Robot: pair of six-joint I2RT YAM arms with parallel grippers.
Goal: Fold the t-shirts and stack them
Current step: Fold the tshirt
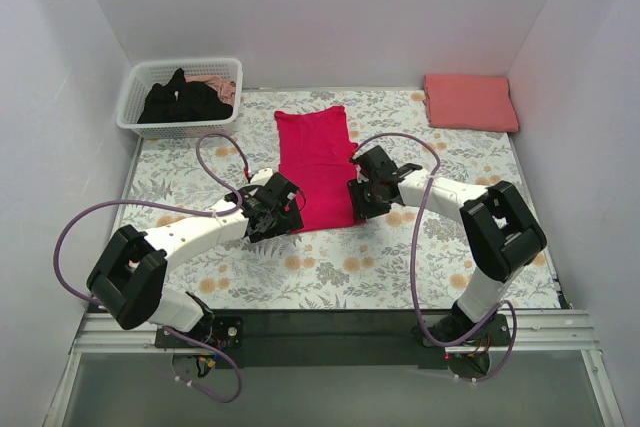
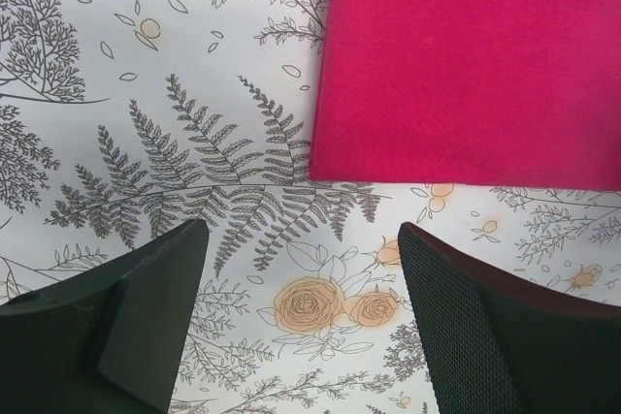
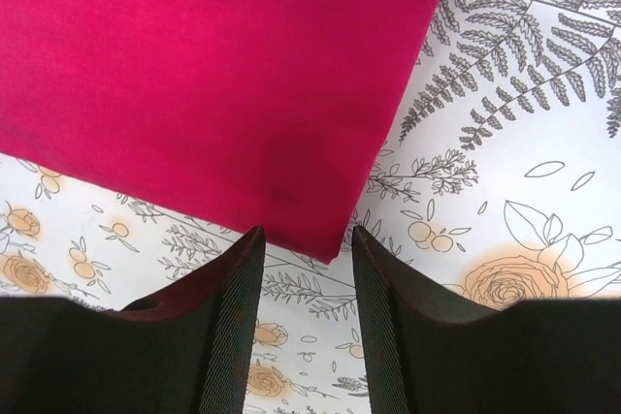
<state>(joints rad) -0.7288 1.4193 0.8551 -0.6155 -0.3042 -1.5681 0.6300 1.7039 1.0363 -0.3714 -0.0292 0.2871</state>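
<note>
the left pincer (image 2: pixel 301 239) is spread wide, with nothing between its dark fingers; only the floral cloth (image 2: pixel 194 143) shows through the gap. just ahead of it, a little to the right, lies the near left corner of the crimson t-shirt (image 2: pixel 466 65). the corner is flat on the cloth and apart from both fingertips. in the top view this pincer (image 1: pixel 275 209) sits low beside the shirt's near left corner.

the right pincer (image 3: pixel 306 239) is parted too, but more narrowly. the shirt's near right corner (image 3: pixel 194 75) pokes into the mouth of that gap, and neither finger visibly clamps it. from above, the right pincer (image 1: pixel 365 197) hangs at the shirt's near right corner, across from the left one.

the crimson t-shirt (image 1: pixel 315 162) lies in the middle of the floral cloth (image 1: pixel 400 257). it is folded into a long, narrow, smooth strip running away from the arms.

well apart, at the far right corner of the cloth, the salmon t-shirt (image 1: pixel 470 102) rests as a neat folded rectangle. at the far left corner stands the white basket (image 1: pixel 185 65). the black t-shirt (image 1: pixel 185 105) is crumpled inside it, with a bit of pale pink fabric (image 1: pixel 215 82) tucked behind.
</note>
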